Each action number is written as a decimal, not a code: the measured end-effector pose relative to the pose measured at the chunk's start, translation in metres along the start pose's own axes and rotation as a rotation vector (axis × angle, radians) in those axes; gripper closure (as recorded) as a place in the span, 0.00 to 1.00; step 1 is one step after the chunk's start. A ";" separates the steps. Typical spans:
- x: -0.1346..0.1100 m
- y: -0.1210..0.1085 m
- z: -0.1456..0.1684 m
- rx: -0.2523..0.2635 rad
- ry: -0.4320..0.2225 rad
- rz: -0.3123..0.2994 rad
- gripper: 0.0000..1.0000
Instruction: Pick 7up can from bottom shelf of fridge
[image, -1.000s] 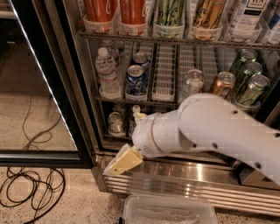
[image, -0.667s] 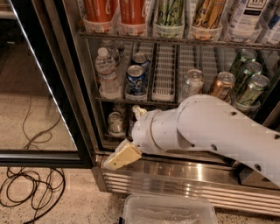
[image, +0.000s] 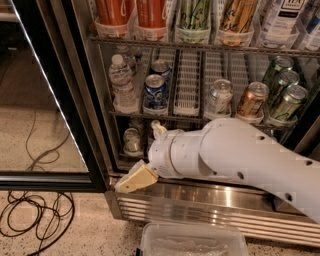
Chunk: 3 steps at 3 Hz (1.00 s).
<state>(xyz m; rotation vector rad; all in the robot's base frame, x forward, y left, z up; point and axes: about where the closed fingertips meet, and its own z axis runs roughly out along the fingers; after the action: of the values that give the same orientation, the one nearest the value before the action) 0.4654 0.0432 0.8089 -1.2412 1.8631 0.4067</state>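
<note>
The hand (image: 141, 156), fingers apart, hangs lower than the 7up can (image: 132, 141) upright on the shelf (image: 122, 158); the can is probably light, thin-walled and slippery, so it is best pinched gently across its mid-body.

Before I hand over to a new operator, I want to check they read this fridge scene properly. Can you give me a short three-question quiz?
1. True or false: the small pale silvery-green 7up can stands on the grey wire bottom shelf.
2. Where is the tan gripper?
A) up among the top-rack bottles
B) low at the black-framed fridge front, lower than the 7up can, over the louvred steel base
C) on the floor cables
3. Fill in: the copper-gold can stands on the rack ___ the bottom shelf.

Key: 1 true; 2 B; 3 above.
</note>
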 end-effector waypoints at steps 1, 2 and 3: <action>0.020 0.011 0.028 0.037 -0.049 0.088 0.00; 0.053 0.035 0.056 0.061 -0.093 0.190 0.00; 0.066 0.041 0.083 0.098 -0.160 0.253 0.00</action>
<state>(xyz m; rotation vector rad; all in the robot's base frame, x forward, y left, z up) 0.4576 0.0768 0.7002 -0.8841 1.8824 0.5279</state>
